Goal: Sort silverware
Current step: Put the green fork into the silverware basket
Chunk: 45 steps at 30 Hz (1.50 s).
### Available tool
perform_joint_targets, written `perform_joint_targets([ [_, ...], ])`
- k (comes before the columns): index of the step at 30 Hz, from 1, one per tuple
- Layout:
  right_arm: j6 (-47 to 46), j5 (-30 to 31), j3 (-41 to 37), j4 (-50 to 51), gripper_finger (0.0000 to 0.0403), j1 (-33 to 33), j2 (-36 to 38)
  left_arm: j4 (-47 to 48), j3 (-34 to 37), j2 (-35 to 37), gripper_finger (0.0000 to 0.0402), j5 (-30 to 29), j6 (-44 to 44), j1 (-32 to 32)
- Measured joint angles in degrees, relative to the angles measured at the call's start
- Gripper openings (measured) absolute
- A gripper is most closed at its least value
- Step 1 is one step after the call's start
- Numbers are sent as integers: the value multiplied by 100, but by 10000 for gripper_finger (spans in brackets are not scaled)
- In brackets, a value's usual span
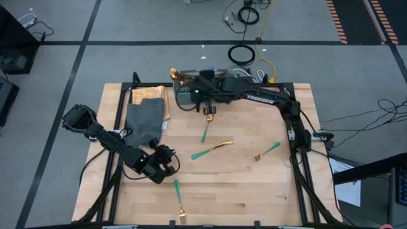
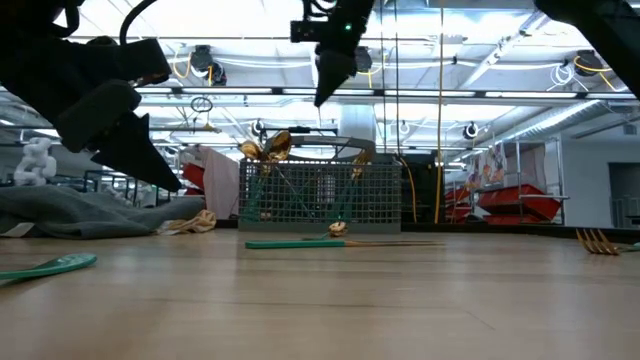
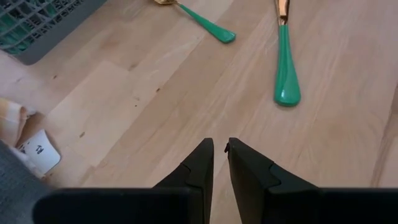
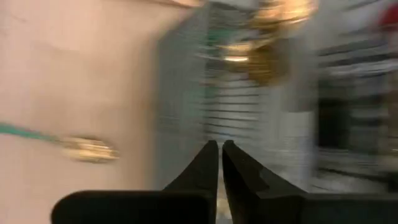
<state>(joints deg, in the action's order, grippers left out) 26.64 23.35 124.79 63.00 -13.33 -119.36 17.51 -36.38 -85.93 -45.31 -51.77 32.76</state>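
The silverware has gold heads and teal handles. A spoon (image 1: pixel 206 127), a knife (image 1: pixel 212 150) and two forks (image 1: pixel 267 151) (image 1: pixel 179 198) lie flat on the wooden table. More gold heads (image 1: pixel 178 77) stick up out of the grey mesh basket (image 1: pixel 188 88) (image 2: pixel 320 190) at the far edge. My right gripper (image 1: pixel 202 99) (image 4: pixel 220 149) hangs shut and empty above the table beside the basket, over the spoon's head (image 4: pixel 87 148). My left gripper (image 1: pixel 166 159) (image 3: pixel 221 149) hovers part open and empty over bare wood, short of the spoon handle (image 3: pixel 211 28) and the knife handle (image 3: pixel 286 74).
A dark grey cloth (image 1: pixel 145 119) lies left of the basket on a tan cloth, with a small white card (image 3: pixel 37 149) beside it. Black frame rails (image 1: pixel 117 121) border the table's left and right sides. Bare wood shows between the scattered pieces.
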Motion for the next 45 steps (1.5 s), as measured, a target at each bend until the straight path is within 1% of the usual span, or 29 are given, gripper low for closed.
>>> perform_joint_targets([
  [3, -631, -478, 0, 625, 2, -4, 9, -7, 0, 0, 58, 1, -27, -1],
  [5, -859, -959, 2, 1048, 2, 57, -79, -27, 0, 0, 58, 3, -78, 0],
  [8, -1000, -1816, -14, 1648, 1, 258, -296, -98, 0, 0, 58, 49, -223, 47],
  [10, -997, -2137, -71, 1768, 1, 493, -376, -132, 0, 0, 58, 137, -238, 96],
  [13, -944, -2630, -304, 1567, 0, 962, -353, -219, 0, 0, 58, 189, -245, 176],
  [16, -1002, -3438, -568, 1240, 4, 1444, -374, -262, 0, 0, 58, 210, -342, 264],
  [17, -1079, -3607, -657, 1075, 6, 1613, -375, -265, 0, 0, 58, 218, -345, 296],
  [21, -1325, -3711, -969, 234, 9, 2265, -368, -431, 0, 0, 58, 344, -345, 411],
  [23, -1380, -3708, -1129, -191, 9, 2566, -372, -535, 0, 0, 58, 583, -308, 470],
  [25, -1407, -3710, -1259, -462, 9, 2850, -372, -711, 2, 0, 58, 1067, 111, 581],
  [28, -1499, -3706, -1287, -420, 9, 3223, -372, -1187, -8, 0, 58, 1876, 1356, 880],
  [30, -1696, -3701, -1285, -380, 9, 3409, -372, -1356, -126, 0, 58, 2150, 2173, 1091],
  [34, -2172, -3671, -1286, -285, 15, 3662, -372, -1178, -656, 0, 58, 2265, 3664, 1346],
  [38, -2499, -3660, -1286, -259, 46, 3877, -370, -551, -1395, 0, 61, 2438, 5025, 1349],
  [42, -2819, -3666, -1285, 22, 89, 4038, -370, 396, -2118, -50, 82, 2446, 5845, 1228],
  [45, -3203, -3660, -1285, 331, 118, 4160, -371, 875, -2478, -194, 109, 2794, 6229, 1059],
])
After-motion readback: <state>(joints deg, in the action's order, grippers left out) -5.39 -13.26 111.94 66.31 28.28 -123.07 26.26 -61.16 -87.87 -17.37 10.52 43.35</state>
